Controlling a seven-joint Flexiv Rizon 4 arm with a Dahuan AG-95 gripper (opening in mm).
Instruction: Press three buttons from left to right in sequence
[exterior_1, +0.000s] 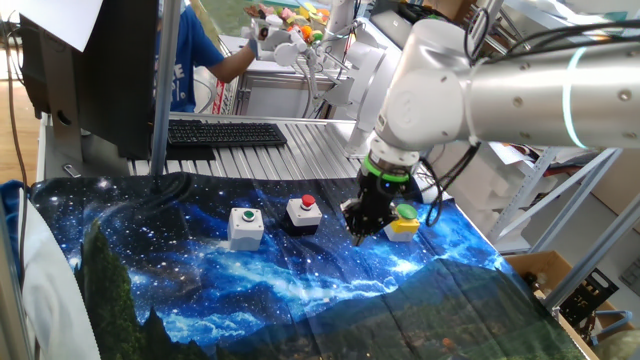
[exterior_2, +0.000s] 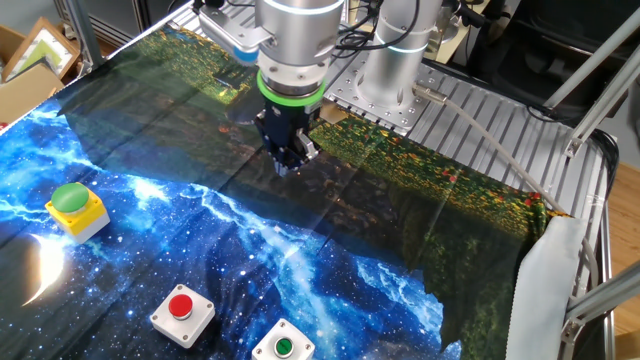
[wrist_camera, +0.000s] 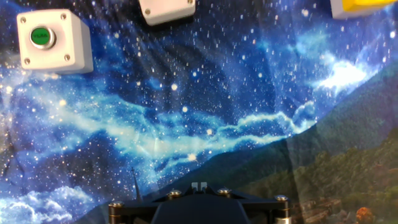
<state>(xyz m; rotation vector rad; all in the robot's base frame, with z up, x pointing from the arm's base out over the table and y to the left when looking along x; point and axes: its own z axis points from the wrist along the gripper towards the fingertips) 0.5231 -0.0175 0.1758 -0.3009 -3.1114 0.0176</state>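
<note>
Shown from two sides and from the hand: a desk draped in a starry blue galaxy cloth (exterior_1: 300, 280) that fades into a dark forest print toward one edge.

Standing in a row on the blue part, well apart from one another: a grey-white box with green cap (exterior_1: 245, 225), a grey-white box with red cap (exterior_1: 304, 213), and a yellow box with green cap (exterior_1: 403, 222). In the other fixed view, seen in reverse order along the near edge, with the yellow box toward the left edge.

Hanging above the cloth, pointing straight down: the gripper (exterior_1: 358, 237) on a white arm (exterior_1: 470, 85) with a green ring at the wrist. Fingers drawn fully together, holding nothing. In one fixed view, hides part of the yellow box; in the other fixed view, hovers over the dark forest print, well away from all three boxes. No contact with any cap.

Beyond the cloth, on bare ribbed metal (exterior_1: 300, 150) at the far edge: a black keyboard (exterior_1: 225, 132). Further back, a person in a blue shirt (exterior_1: 190, 55) beside cluttered shelves.

From the hand view: grey-white box at top left, the other two boxes cut off by the top edge, nothing lying between.
</note>
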